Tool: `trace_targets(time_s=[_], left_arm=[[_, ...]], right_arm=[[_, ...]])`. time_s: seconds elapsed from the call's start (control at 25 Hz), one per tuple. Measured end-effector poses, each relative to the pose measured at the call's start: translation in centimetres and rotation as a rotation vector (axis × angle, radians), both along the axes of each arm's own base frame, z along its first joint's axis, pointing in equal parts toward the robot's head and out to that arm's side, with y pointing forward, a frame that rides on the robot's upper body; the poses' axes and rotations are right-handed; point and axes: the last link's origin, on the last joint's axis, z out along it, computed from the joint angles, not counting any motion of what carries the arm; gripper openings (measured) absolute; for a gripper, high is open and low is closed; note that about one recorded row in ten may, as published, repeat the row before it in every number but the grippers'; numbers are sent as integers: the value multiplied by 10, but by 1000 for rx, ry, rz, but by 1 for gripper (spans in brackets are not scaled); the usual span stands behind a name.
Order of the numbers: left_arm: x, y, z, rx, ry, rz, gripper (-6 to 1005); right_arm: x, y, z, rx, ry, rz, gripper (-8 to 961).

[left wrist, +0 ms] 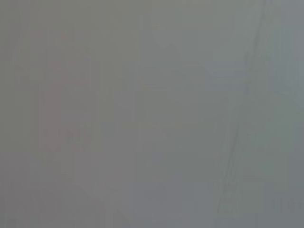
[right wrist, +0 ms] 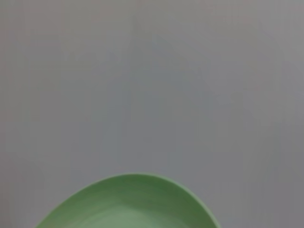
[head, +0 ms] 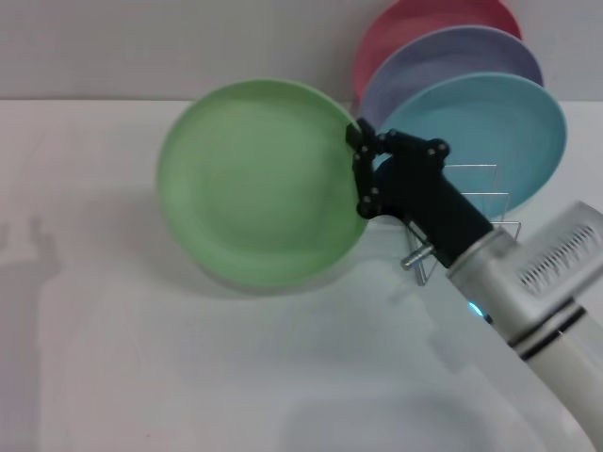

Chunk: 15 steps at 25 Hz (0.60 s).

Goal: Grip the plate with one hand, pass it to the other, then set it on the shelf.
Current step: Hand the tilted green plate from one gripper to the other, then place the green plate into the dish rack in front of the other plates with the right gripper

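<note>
A white table (head: pixel 141 377) holds one light green plate (head: pixel 259 184), lifted and tilted, left of the wire shelf (head: pixel 471 202). The right gripper (head: pixel 361 174) is clenched on the plate's right rim. Three plates stand in the shelf: turquoise plate (head: pixel 490 132), lavender plate (head: pixel 443 56), pink plate (head: pixel 415 19). The left gripper is unseen.

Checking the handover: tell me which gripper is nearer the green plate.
Right. The right gripper has its jaws closed on the right rim of the green plate, holding it tilted above the table. The left gripper appears in no view.
</note>
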Motion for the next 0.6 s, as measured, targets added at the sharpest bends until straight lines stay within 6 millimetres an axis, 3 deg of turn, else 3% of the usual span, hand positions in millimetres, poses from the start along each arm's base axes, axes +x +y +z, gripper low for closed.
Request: trace_targets(time_s=[0.24,0.4,0.6], left_arm=[[-36,16,1,-114,-146,-13,356],[-43,19,2,-143,-201,-25,355],[-37,17,-5,-224,-229,-97,355]], right_arm=[[2,-34,31,196,58,159,32],[10,-45,43,290,29,192,31],[26,-57,61,456,-82,213,30]])
